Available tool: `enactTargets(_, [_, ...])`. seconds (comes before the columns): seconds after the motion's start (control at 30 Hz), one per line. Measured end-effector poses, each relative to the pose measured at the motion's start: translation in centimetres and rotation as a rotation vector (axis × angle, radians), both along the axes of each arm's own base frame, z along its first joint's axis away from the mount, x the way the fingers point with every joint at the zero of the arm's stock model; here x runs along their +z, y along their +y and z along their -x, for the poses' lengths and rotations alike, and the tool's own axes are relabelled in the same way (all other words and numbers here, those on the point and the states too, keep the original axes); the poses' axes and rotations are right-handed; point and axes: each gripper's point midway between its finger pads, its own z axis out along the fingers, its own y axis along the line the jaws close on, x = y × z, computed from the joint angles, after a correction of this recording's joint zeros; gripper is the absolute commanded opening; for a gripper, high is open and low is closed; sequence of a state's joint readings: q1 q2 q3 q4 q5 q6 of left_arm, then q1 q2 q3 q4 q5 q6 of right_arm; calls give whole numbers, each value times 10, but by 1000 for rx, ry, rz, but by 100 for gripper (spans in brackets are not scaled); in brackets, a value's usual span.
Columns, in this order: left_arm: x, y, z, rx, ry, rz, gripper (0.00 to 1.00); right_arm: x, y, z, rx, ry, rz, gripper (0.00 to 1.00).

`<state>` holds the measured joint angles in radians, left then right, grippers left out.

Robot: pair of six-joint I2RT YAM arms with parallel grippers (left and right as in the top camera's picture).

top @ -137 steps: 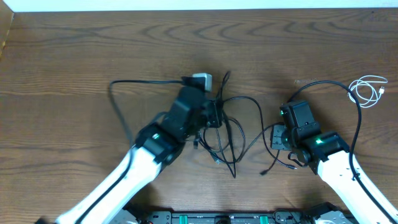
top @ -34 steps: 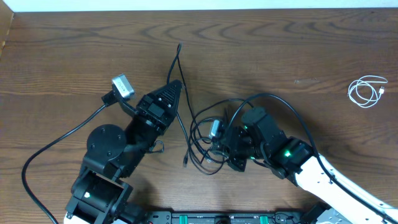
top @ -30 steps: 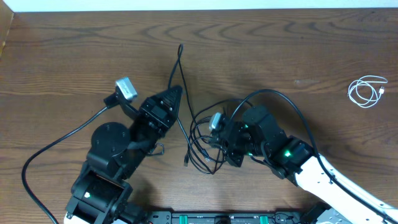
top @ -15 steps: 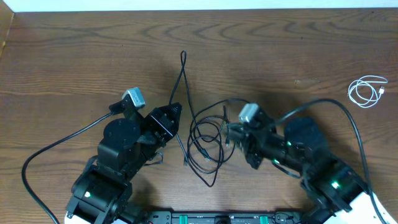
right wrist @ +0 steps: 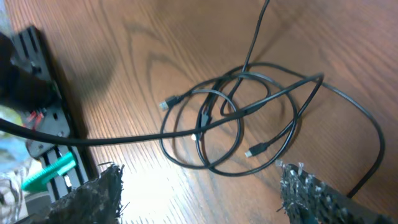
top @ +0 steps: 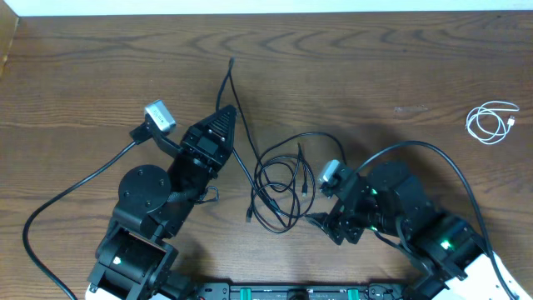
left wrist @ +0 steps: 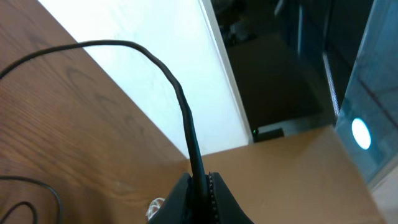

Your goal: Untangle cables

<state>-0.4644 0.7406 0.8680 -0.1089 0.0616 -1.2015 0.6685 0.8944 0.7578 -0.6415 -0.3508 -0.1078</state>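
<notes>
While cables (top: 279, 187) lie on the wood-grain table (top: 400, 67), a white strip (top: 250, 7) borders it.

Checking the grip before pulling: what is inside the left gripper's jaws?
One black cable, pinched in the shut left gripper and arcing up and away from it. How far it runs down inside the jaws is hidden by the gripper's own fingers.

My left arm (top: 146, 196) stretches forward and slightly right, left fingers (left wrist: 221, 202) pinched shut on a cable (left wrist: 186, 118). My right arm (top: 441, 242) bends leftward, wrist tipped down, right fingers (right wrist: 102, 186) spread wide apart.
</notes>
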Motion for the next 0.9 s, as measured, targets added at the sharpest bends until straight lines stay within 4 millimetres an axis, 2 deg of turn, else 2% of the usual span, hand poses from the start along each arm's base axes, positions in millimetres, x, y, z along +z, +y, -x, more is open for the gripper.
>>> enactTargets(0.13, [0, 3, -2, 25, 34, 72, 8, -15, 4, -5, 22, 20, 43, 82])
enactTargets(0.17, [1, 4, -2, 30, 43, 95, 8, -20, 5, -6, 29, 29, 53, 84])
enactTargets(0.23, [3, 4, -2, 35, 52, 131, 8, -28, 9, -6, 56, 48, 68, 98])
enactTargets(0.27, [4, 4, -2, 37, 54, 149, 8, -32, 12, -5, 82, 56, 72, 99])
enactTargets(0.5, [13, 6, -3, 46, 39, 205, 8, -48, 29, -7, 174, 81, 61, 99])
enactTargets(0.63, [13, 6, -3, 47, 44, 214, 8, -49, 40, -12, 205, 54, 42, 99])
enactTargets(0.8, [14, 5, -3, 44, 50, 234, 8, -39, 59, -17, 247, -25, -5, 92])
enactTargets(0.9, [15, 4, -3, 39, 54, 244, 8, -41, 64, -17, 261, -31, -6, 79])
